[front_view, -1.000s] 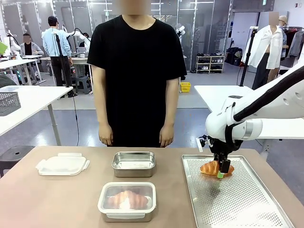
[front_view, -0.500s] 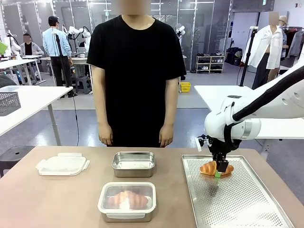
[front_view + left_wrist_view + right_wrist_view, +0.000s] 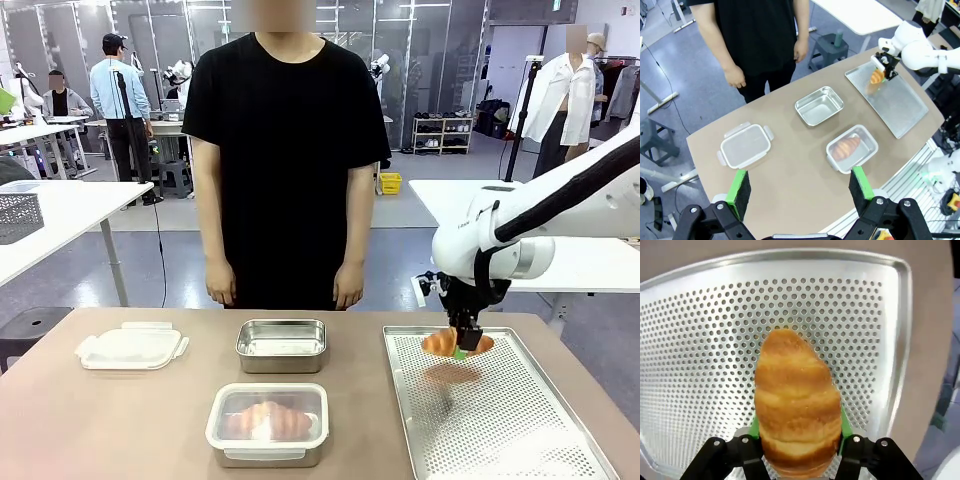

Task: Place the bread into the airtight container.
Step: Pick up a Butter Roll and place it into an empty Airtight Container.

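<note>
I see the right gripper (image 3: 462, 351) clamped on the golden-brown croissant (image 3: 438, 343), now held higher above the perforated steel tray (image 3: 520, 420) than a second ago. The left gripper (image 3: 800, 186) hangs spread wide, empty.

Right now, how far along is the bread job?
Done: one croissant sits in the near lidded container. In hand: the right gripper has its fingers shut on a second croissant, held above the perforated tray. Left: carry it to the open steel container, which looks empty, and set it in. The loose lid lies beside it, not yet on.
</note>
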Controlling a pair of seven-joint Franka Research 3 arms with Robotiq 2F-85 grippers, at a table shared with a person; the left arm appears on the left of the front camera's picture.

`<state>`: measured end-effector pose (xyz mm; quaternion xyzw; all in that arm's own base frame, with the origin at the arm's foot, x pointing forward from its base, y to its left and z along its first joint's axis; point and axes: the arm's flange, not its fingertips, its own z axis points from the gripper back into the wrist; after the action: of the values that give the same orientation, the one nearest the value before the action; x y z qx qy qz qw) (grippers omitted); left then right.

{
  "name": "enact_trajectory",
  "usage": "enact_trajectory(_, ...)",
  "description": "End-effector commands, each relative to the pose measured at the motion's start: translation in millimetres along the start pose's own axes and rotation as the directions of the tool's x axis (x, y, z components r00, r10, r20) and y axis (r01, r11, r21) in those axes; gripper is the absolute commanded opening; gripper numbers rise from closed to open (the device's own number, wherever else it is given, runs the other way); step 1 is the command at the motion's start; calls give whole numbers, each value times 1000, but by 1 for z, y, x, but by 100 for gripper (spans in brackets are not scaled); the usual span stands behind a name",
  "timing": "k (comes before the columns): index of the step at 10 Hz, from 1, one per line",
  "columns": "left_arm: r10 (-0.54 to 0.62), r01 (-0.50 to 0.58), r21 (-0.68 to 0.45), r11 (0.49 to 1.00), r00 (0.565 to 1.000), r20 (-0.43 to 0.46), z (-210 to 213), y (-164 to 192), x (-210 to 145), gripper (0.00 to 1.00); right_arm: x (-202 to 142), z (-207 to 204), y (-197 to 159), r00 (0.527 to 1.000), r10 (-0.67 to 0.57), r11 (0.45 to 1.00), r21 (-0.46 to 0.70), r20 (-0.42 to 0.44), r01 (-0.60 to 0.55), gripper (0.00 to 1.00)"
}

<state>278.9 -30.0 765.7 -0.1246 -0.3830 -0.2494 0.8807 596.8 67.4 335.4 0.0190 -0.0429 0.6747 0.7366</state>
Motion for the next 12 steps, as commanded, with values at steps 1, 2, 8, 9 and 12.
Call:
enact_trajectory(1,-10,9,-4,1000,1000,-2,1,0,1,100,22,51,21,1000,-22,999,-25,-12,22,62)
enact_trajectory(2,-10,9,-4,1000,1000,-2,1,0,1,100,40,68,28,999,-30,999,-21,-17,29,62)
enact_trajectory(8,-10,9,-4,1000,1000,-2,1,0,1,100,204,104,54,999,-31,998,-50,-35,29,62)
enact_trajectory(9,-10,9,-4,1000,1000,-2,1,0,1,100,238,100,55,998,-17,998,-61,-54,13,62)
enact_trajectory(12,-10,9,-4,1000,1000,-2,1,0,1,100,308,79,50,999,-4,999,-43,-52,2,62)
